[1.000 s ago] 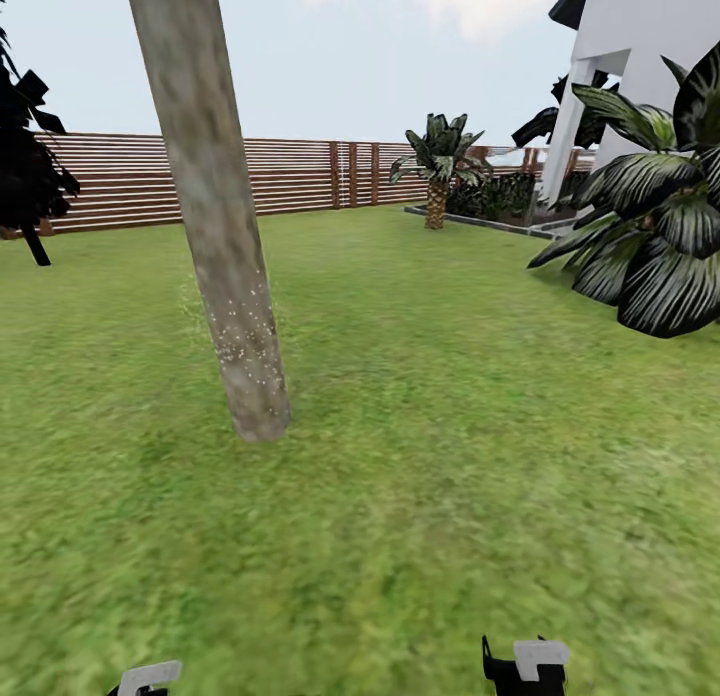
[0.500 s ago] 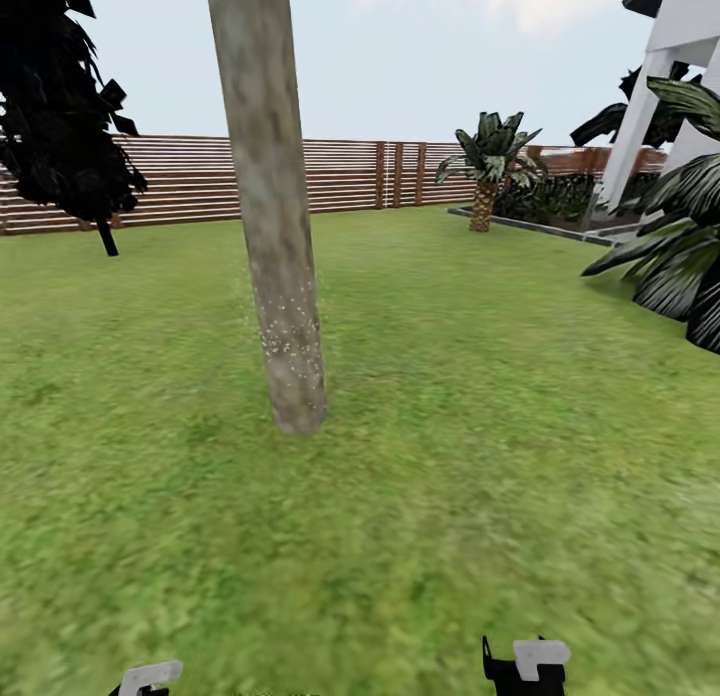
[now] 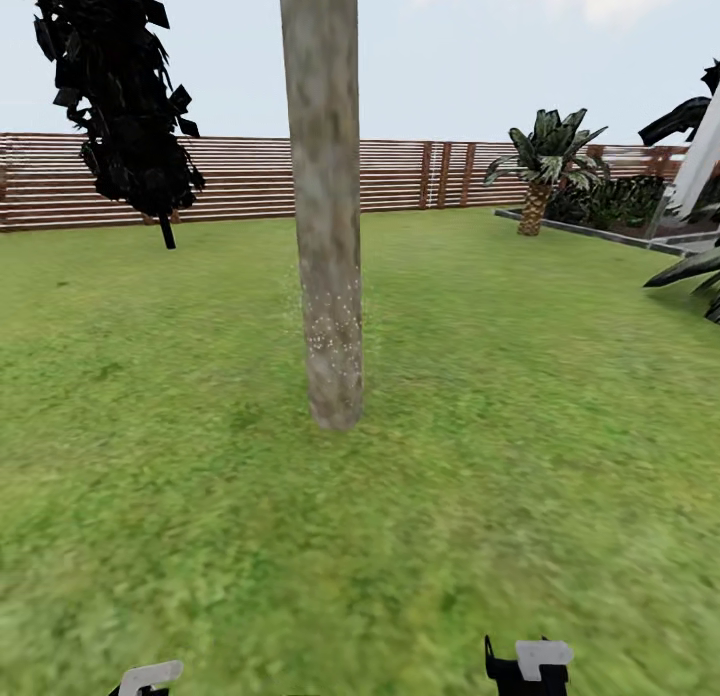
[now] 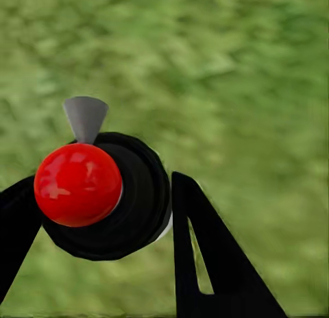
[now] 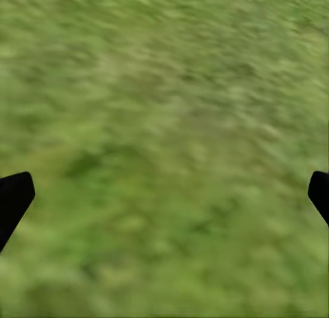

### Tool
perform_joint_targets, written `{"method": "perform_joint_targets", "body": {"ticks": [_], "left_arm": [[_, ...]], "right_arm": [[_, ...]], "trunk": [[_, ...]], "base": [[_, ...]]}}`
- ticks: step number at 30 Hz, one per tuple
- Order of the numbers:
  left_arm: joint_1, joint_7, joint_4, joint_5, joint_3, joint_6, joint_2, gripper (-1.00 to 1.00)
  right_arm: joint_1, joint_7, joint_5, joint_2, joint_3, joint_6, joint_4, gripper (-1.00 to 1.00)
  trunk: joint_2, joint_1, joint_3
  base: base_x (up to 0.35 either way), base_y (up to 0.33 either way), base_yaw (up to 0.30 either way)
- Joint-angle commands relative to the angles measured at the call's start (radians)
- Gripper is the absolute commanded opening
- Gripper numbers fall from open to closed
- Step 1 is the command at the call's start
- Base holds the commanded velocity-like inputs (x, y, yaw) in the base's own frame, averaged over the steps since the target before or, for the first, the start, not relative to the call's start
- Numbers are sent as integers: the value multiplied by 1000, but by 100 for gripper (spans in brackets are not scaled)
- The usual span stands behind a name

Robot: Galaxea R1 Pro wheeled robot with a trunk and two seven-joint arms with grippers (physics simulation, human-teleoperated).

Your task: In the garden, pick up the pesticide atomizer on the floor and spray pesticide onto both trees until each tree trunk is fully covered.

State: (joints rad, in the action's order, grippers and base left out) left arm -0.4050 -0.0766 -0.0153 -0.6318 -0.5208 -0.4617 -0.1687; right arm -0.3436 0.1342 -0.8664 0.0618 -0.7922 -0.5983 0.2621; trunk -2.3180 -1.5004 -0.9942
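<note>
Grey-brown and mottled, the tree trunk (image 3: 325, 226) stands upright on the lawn (image 3: 500, 426) straight ahead of us, with a scatter of pale specks on its lower part. Beyond the trunk runs a brown slatted fence (image 3: 250, 176); a dark-leaved tree (image 3: 120, 86) stands to the trunk's left in the head view, and a small palm (image 3: 540, 161) to its right near the fence.

Our left tool (image 4: 103, 208) pinches the pesticide atomizer (image 4: 103, 194): in the left wrist view the black fingers (image 4: 219, 263) press against its dark body on both sides, the red dot facing the camera and a small grey nozzle jutting from the rim. Its long axis appears to run along the fingers, so we look down its cap toward the grass. Our right tool (image 5: 164, 194) is spread wide, with nothing between its tips but turf.

We judge that the coming move turns on one relation: the trunk lies forward of the left tool, well apart from it, while the atomizer is upright, its nozzle pointing forward. The left arm, the one that carries it, must lift and turn the nozzle toward the trunk.
</note>
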Motion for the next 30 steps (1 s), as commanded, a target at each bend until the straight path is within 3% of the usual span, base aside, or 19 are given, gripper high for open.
{"method": "perform_joint_targets", "body": {"ticks": [1, 30], "left_arm": [[0, 0, 0, 0, 0, 0, 0, -100], [0, 0, 0, 1, -1, 1, 0, -100]], "right_arm": [[0, 9, 1, 0, 0, 0, 0, 100], [0, 30, -5, 3, 5, 2, -7, 100]], "trunk": [[0, 0, 0], [0, 0, -4]], "base": [[0, 0, 278], [0, 0, 278]]}}
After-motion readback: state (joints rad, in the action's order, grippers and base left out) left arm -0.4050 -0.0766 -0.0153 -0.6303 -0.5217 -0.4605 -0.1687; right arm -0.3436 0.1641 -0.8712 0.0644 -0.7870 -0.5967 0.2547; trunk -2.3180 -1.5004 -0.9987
